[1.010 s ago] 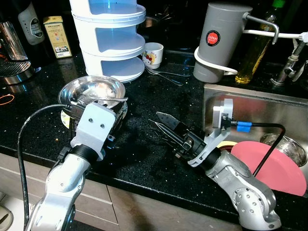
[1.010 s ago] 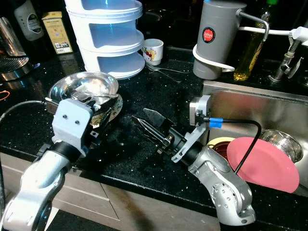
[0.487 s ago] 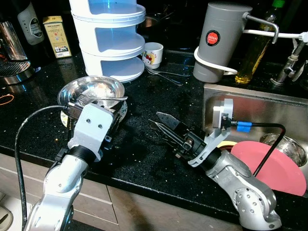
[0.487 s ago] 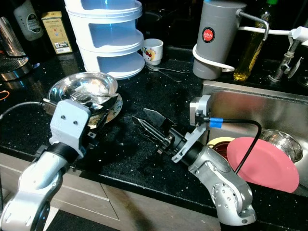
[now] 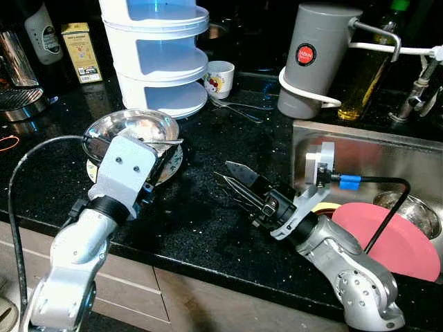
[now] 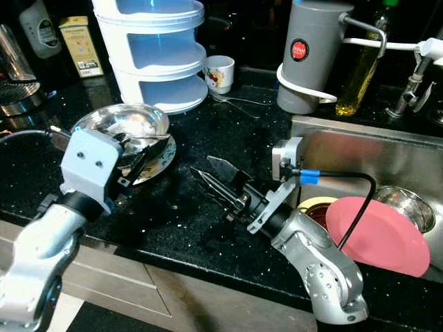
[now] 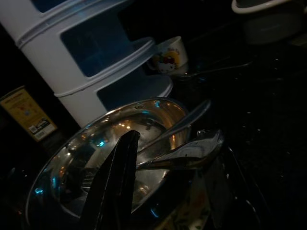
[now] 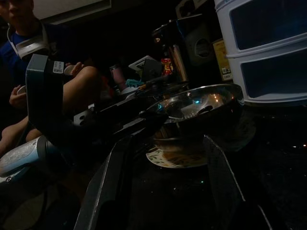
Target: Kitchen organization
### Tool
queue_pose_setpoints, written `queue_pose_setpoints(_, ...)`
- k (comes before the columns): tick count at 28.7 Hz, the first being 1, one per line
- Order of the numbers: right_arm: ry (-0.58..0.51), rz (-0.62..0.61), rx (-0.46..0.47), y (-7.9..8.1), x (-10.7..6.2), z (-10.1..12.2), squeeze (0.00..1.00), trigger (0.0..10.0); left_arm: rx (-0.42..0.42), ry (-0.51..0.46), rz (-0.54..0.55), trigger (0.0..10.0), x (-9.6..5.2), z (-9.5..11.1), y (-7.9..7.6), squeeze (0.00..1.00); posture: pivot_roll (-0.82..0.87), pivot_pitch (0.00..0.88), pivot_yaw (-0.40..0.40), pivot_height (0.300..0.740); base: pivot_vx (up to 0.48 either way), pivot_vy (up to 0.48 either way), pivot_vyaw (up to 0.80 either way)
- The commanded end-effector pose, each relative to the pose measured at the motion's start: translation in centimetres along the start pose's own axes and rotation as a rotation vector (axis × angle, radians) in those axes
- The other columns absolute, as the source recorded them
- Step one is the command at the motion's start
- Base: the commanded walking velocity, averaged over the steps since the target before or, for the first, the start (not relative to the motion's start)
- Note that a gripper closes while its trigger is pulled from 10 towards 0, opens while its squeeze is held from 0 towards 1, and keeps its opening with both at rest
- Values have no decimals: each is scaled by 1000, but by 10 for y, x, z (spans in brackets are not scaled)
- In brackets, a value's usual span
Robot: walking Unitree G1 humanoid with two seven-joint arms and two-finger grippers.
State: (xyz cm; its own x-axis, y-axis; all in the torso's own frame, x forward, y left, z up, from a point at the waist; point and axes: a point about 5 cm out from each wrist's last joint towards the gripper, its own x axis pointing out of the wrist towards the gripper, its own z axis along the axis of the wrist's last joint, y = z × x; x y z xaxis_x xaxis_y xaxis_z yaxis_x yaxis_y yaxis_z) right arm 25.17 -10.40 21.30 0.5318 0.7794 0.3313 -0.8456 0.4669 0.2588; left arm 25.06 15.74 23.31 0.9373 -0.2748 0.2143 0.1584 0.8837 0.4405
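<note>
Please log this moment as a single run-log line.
left gripper: open at steel bowl rim | right gripper: open, above counter | bowl on plate

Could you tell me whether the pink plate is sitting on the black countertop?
No, the pink plate lies in the steel sink, to the right of the black countertop.

black speckled counter, silver bowl, pink plate, grey jug.
</note>
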Motion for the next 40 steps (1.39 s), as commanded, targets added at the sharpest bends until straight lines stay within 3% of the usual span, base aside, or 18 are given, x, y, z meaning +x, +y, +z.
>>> queue_pose_setpoints(1,-2,-10,-2,-1,-2,0,0,10000,9,29,-34,10000,1,-3,0,0,13,50,-31,740,0,0,0)
queue_pose_setpoints(5,2,-15,-6,-1,-3,1,0,10000,25,62,-103,10000,2,-5,-4,0,13,51,-31,740,0,0,0)
queue_pose_setpoints(13,3,-20,-9,-2,-3,1,0,10000,53,106,-128,9882,1,-11,-2,0,12,53,-30,740,0,0,0)
queue_pose_setpoints(14,2,-21,-8,-2,-3,1,0,10000,59,109,-127,6196,1,-12,-1,0,12,52,-30,740,0,0,0)
queue_pose_setpoints(15,2,-22,-9,-2,-3,1,0,10000,68,111,-125,4667,1,-11,1,0,12,52,-30,740,0,0,0)
queue_pose_setpoints(21,2,-26,-8,-2,-3,1,0,10000,87,116,-122,4510,2,-10,4,0,11,52,-31,740,0,0,0)
queue_pose_setpoints(22,2,-27,-9,-2,-3,1,0,10000,92,116,-123,3333,2,-9,5,0,11,50,-31,740,0,0,0)
queue_pose_setpoints(23,2,-27,-9,-2,-3,1,0,10000,95,116,-125,2824,2,-9,5,0,10,50,-31,740,0,0,0)
queue_pose_setpoints(25,2,-28,-9,-2,-3,0,0,10000,98,114,-126,2745,2,-8,5,0,10,47,-31,740,0,0,0)
queue_pose_setpoints(26,3,-27,-9,-2,-3,0,0,10000,102,109,-128,4510,2,-7,6,0,11,46,-31,740,0,0,0)
queue_pose_setpoints(27,3,-27,-9,-2,-3,0,0,10000,105,100,-128,10000,3,-5,6,0,11,45,-31,740,0,0,0)
queue_pose_setpoints(40,8,-23,-9,0,-3,-2,0,10000,109,73,-130,10000,6,0,6,0,8,33,-27,740,0,0,0)
